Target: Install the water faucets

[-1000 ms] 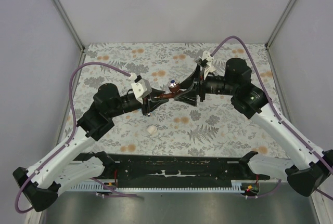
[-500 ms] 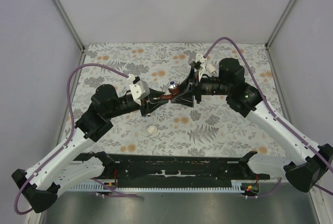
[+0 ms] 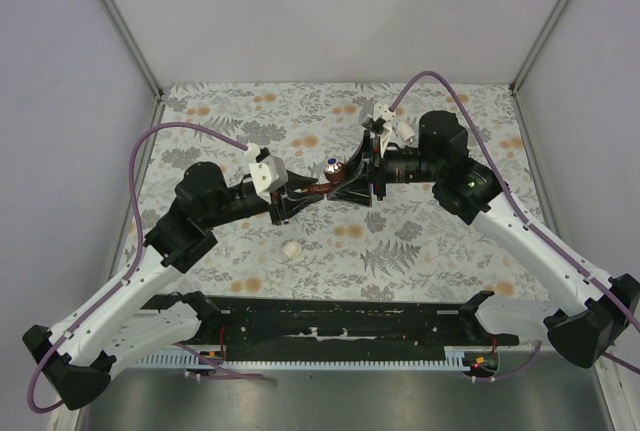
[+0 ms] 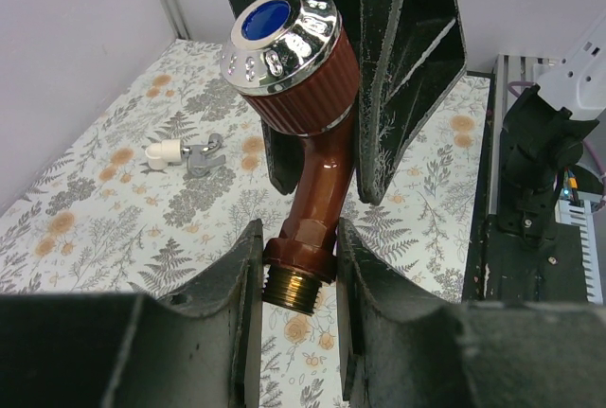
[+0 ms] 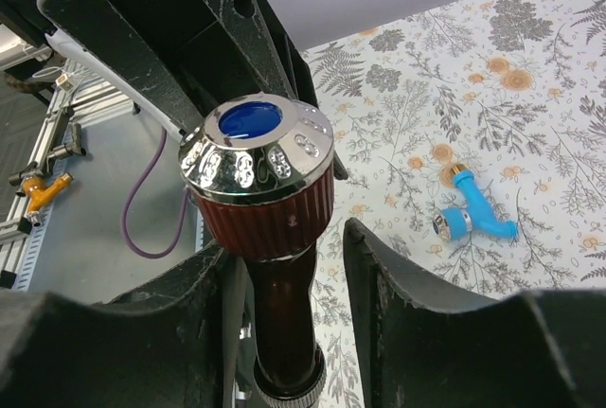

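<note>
A reddish-brown water faucet [image 3: 330,173] with a chrome, blue-capped knob hangs above the middle of the table. My left gripper [image 4: 298,238] is shut on the collar just above its brass thread. My right gripper [image 5: 284,247] is open and straddles the faucet's neck [image 5: 279,313] under the knob. Its left finger lies against the neck, while a gap shows at the right finger [image 5: 398,285]. A blue faucet [image 5: 473,211] lies on the flowered cloth beyond. A white-silver faucet [image 4: 185,154] lies further back in the left wrist view.
A small white pipe fitting [image 3: 291,249] lies on the cloth in front of the left arm. A black rail [image 3: 330,321] runs along the near edge. Grey walls and metal posts close in the table on three sides.
The right arm has moved left, bringing its jaws over the faucet's neck and narrowing them. The left gripper has kept its hold and barely moved.
</note>
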Robot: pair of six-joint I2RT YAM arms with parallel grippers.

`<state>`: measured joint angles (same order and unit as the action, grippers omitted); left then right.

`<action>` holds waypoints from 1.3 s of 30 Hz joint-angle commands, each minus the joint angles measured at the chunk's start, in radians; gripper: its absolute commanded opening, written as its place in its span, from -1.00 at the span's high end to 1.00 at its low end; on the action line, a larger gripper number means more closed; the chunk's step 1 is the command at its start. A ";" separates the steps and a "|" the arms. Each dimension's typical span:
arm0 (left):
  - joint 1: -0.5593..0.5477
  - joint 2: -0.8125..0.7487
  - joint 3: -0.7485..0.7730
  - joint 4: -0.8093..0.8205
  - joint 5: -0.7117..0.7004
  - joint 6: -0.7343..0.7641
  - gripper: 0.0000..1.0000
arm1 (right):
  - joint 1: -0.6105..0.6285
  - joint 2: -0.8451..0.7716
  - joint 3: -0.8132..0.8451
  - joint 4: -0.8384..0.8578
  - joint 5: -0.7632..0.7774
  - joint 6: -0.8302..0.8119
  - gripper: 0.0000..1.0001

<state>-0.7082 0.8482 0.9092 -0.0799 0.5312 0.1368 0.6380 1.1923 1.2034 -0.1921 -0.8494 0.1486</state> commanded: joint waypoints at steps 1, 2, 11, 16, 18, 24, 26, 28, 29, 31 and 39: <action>0.003 -0.008 0.011 0.043 0.030 0.015 0.96 | 0.005 0.000 0.048 0.040 -0.017 0.011 0.04; 0.003 -0.006 0.011 0.042 0.033 0.017 0.96 | 0.003 0.001 0.051 0.040 -0.017 0.011 0.08; 0.001 -0.009 0.017 0.039 -0.003 0.003 0.85 | 0.003 -0.008 0.039 -0.003 0.071 -0.024 1.00; 0.003 0.003 0.057 -0.021 -0.106 -0.020 0.05 | 0.002 -0.049 0.009 -0.058 0.197 -0.066 1.00; 0.003 0.009 0.079 -0.066 -0.166 -0.032 -0.13 | 0.003 -0.086 -0.008 -0.088 0.265 -0.086 1.00; 0.001 0.049 0.175 -0.370 -0.479 -0.095 -0.31 | 0.003 -0.215 -0.096 -0.138 0.456 -0.112 1.00; 0.001 0.090 0.215 -0.501 -0.574 -0.126 -0.32 | 0.003 -0.253 -0.143 -0.136 0.531 -0.116 1.00; 0.001 0.142 0.243 -0.624 -0.632 -0.190 -0.32 | 0.003 -0.289 -0.186 -0.130 0.611 -0.119 1.00; 0.000 0.169 0.244 -0.665 -0.648 -0.213 -0.33 | 0.003 -0.310 -0.205 -0.122 0.637 -0.119 1.00; -0.011 0.215 0.231 -0.727 -0.657 -0.241 -0.34 | 0.002 -0.345 -0.252 -0.089 0.682 -0.115 1.00; -0.106 0.417 0.229 -0.824 -0.717 -0.321 -0.42 | 0.003 -0.381 -0.286 -0.087 0.679 -0.136 1.00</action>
<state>-0.7795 1.1957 1.1183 -0.8242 -0.1318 -0.0940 0.6388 0.8299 0.9104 -0.3317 -0.2012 0.0395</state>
